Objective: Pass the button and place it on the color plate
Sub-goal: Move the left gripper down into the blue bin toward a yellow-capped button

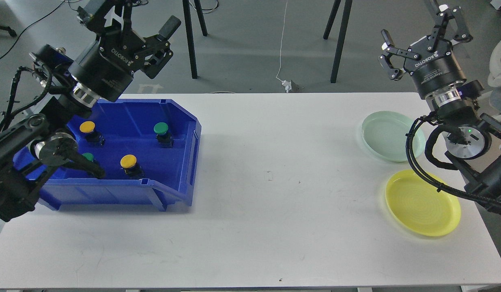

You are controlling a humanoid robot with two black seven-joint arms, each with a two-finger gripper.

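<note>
Several buttons lie in the blue bin [185, 178] at the left: a yellow one [128, 161] near the front, a yellow one [87, 127] at the back left, a green one [161, 129] at the back right, and a green one [87, 156] partly hidden by my left arm. My left gripper [128, 18] is open and empty, raised above the bin's back left. The yellow color plate [423, 202] lies at the table's right, near the front. My right gripper [422, 26] is open and empty, high above the back right corner.
A pale green plate [386, 136] lies behind the yellow one. My right arm's cables [420, 170] hang over both plates' right sides. The white table [274, 194] spans the view. Black stand legs [191, 40] rise behind the table.
</note>
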